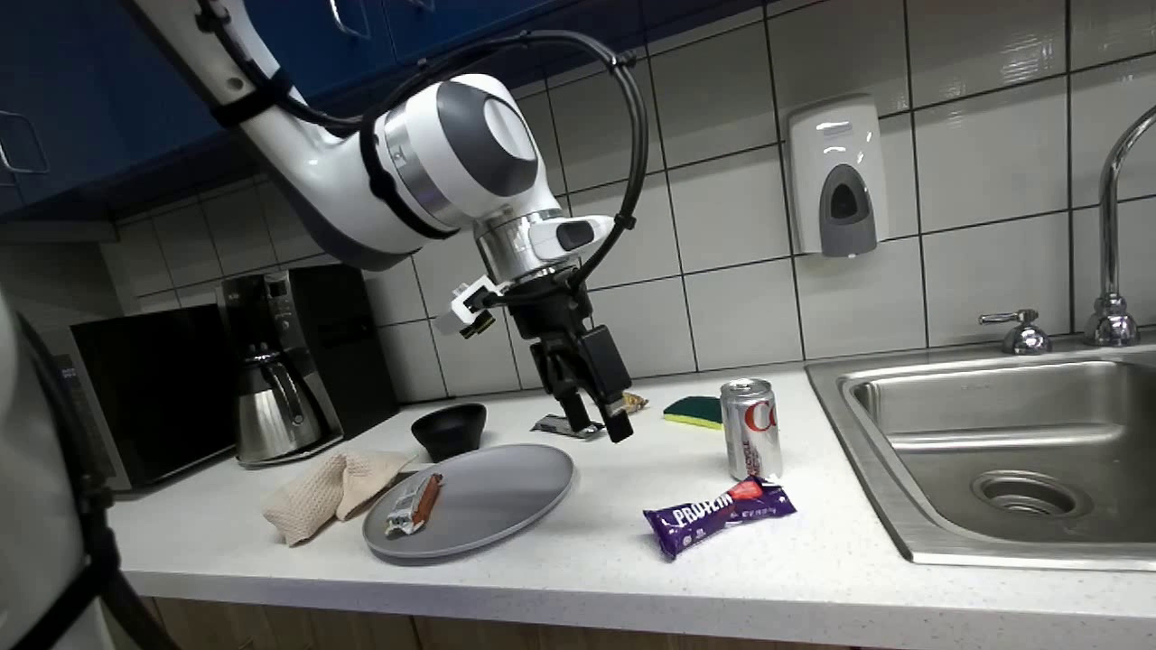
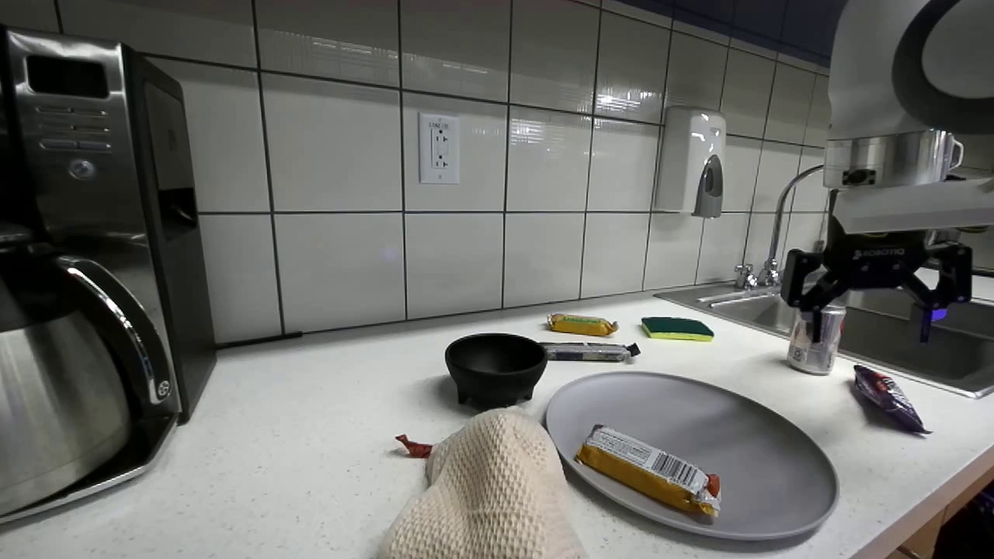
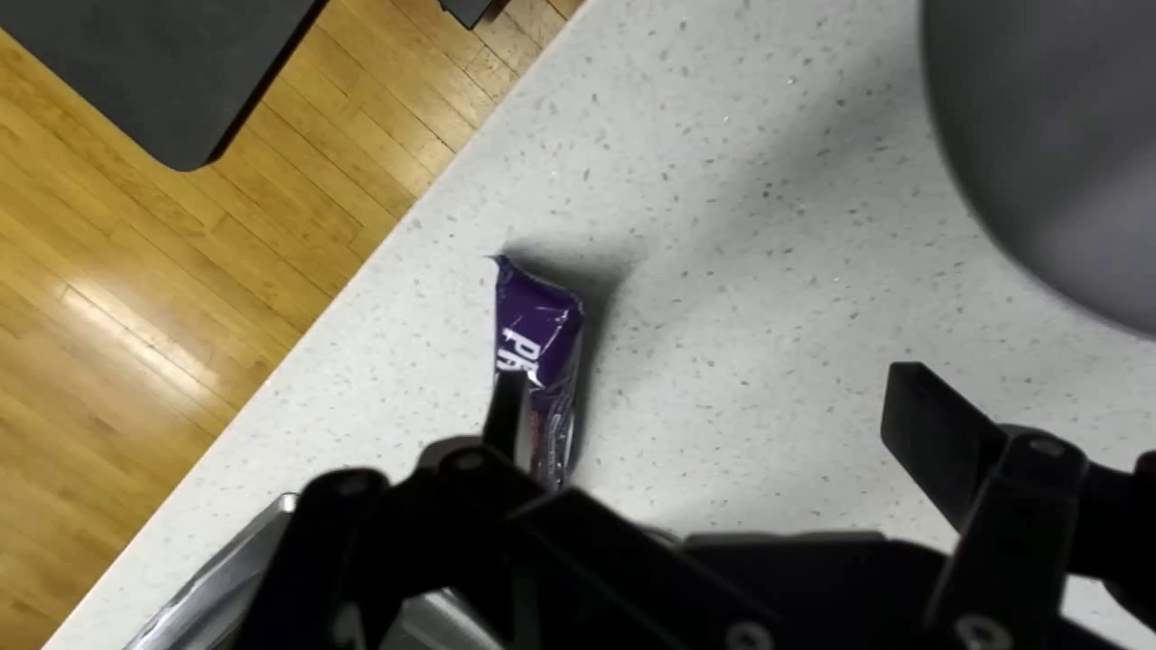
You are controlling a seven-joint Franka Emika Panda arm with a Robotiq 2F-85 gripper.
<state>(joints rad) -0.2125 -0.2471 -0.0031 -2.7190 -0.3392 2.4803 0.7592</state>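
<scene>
A: Where's the purple protein bar?
B: It lies on the counter near the front edge, between the gray plate and the sink.
A: Does every view show it alike?
B: No. In an exterior view its lettering reads PROTEIN in full; in the wrist view a finger crosses it, leaving just the first letters clear.
A: So the gripper touches it?
B: No, they're apart. In both exterior views the gripper hangs above the counter. The bar is lower down, toward the finger nearer the sink.
A: And its grip?
B: Released: the fingers are spread wide, and speckled counter shows between them in the wrist view.
A: What's next to the bar?
B: Seen whole in an exterior view, a soda can stands upright just behind it. In an exterior view where a fingertip crosses the can, part of it is hidden.
A: Farther out?
B: In an exterior view, a wall outlet; in an exterior view, too, the drain inside the sink; in the wrist view, the wood floor.
</scene>
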